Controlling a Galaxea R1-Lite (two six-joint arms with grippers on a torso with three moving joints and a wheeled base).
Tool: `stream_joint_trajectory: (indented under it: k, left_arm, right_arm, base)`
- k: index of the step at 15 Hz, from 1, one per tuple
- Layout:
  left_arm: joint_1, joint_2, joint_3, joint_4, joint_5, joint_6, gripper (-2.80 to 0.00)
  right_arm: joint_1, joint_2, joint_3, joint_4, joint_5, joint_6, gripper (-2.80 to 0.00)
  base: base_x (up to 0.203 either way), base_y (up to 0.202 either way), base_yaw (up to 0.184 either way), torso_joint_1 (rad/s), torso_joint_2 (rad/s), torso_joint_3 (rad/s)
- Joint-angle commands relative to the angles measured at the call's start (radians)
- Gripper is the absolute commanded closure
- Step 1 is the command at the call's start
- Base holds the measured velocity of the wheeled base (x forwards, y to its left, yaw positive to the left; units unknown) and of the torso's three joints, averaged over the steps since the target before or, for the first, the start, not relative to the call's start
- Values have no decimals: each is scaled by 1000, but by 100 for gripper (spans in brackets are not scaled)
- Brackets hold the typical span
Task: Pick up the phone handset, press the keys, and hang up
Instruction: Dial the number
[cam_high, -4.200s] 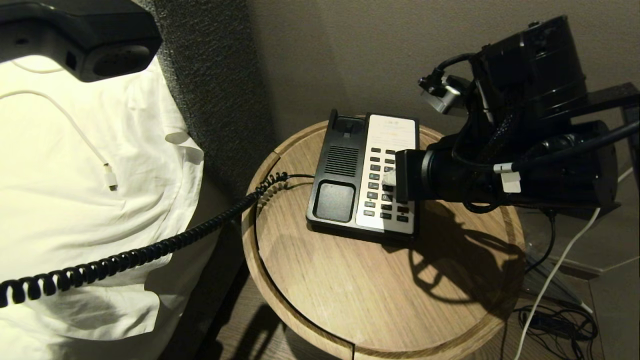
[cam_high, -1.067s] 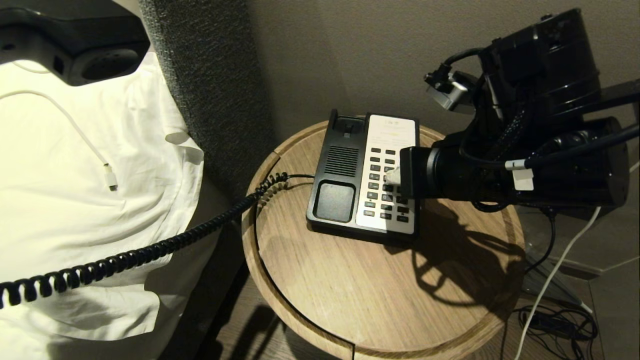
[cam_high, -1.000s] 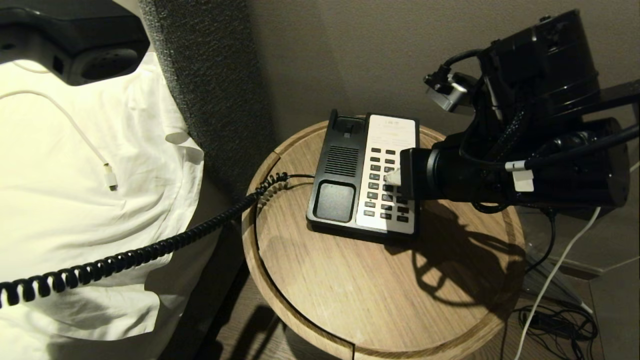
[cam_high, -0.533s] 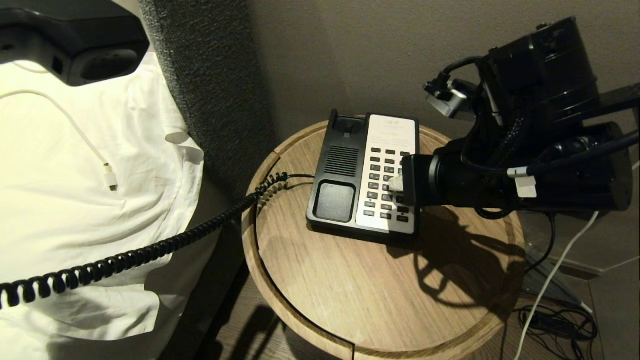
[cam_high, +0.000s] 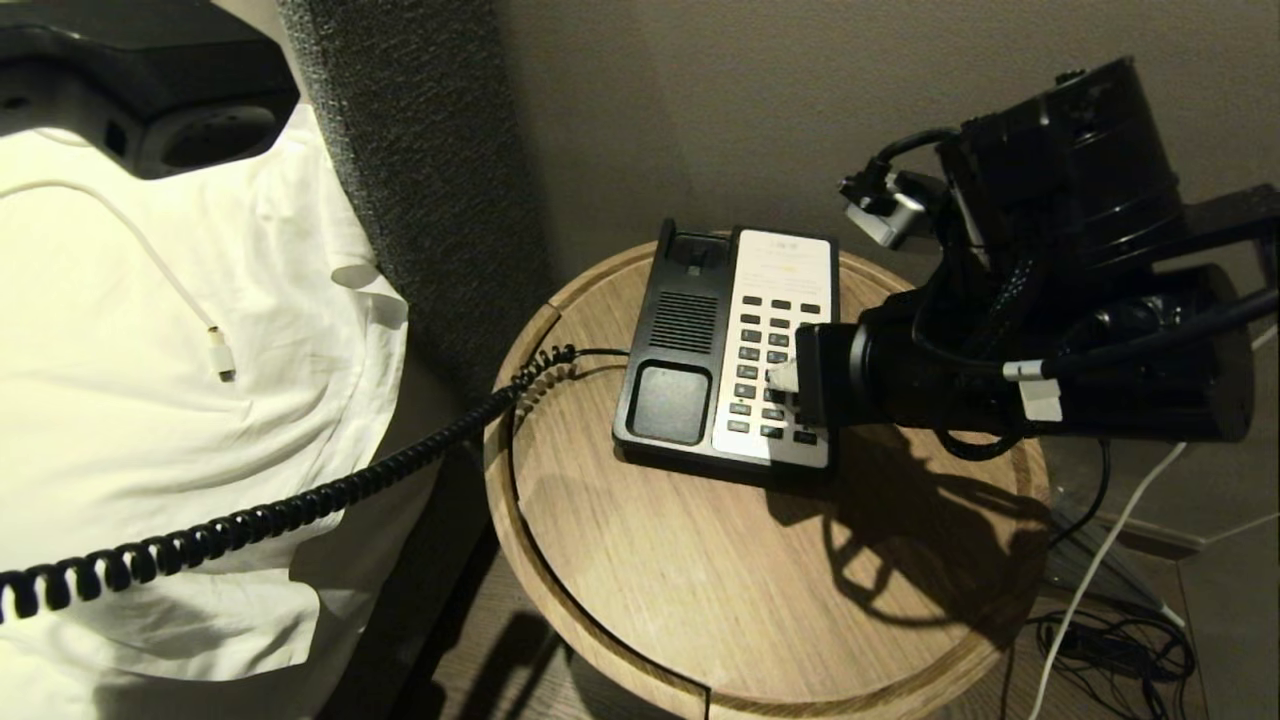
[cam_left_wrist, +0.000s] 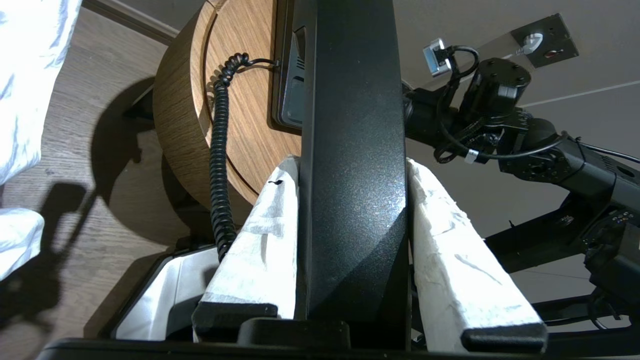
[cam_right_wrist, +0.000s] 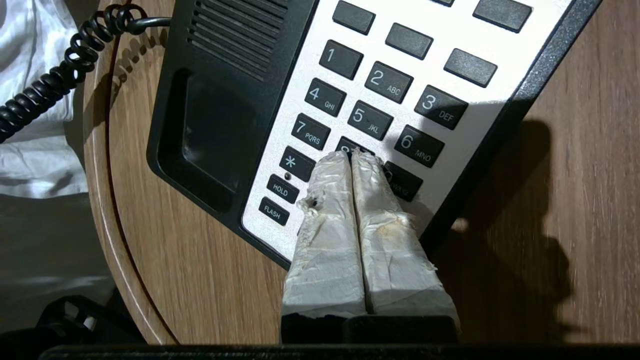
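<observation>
keys (cam_right_wrist: 370, 120) – frame centre, on base (cam_high: 690, 350) | right gripper (cam_right_wrist: 351, 156) closed, empty, tips on the 8 key | handset (cam_left_wrist: 352, 150) clamped in left gripper (cam_left_wrist: 352, 200), upper left in head view – cradle lies right of it

Seen from above: round wooden side table (cam_high: 700, 600) against a grey wall, bearing a black-and-white phone base (cam_high: 725, 360) with empty cradle. Right gripper (cam_high: 783, 376) reaching in from the right, white-wrapped tip down over the keys (cam_high: 770, 365) in the lower rows of the white faceplate. Phone handset (cam_high: 140, 90) raised at upper left, well apart from the base, over white bedding (cam_high: 150, 420). Black coiled cord (cam_high: 300, 510) stretched from base across bedding. White charging cable (cam_high: 215, 355) lying on the bedding.
</observation>
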Motion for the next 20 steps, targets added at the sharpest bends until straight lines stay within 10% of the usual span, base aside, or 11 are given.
stream_joint_trajectory:
  k: [1, 20]
  left_arm:
    - [0, 0, 0, 4, 0, -4, 0]
    - [0, 1, 9, 4, 0, -4, 0]
  right_arm:
    - [0, 1, 14, 5, -3, -1, 0]
    - [49, -127, 58, 110, -2, 13, 0]
  base:
    - [0, 0, 0, 0, 0, 0]
    - [0, 0, 0, 0, 0, 0]
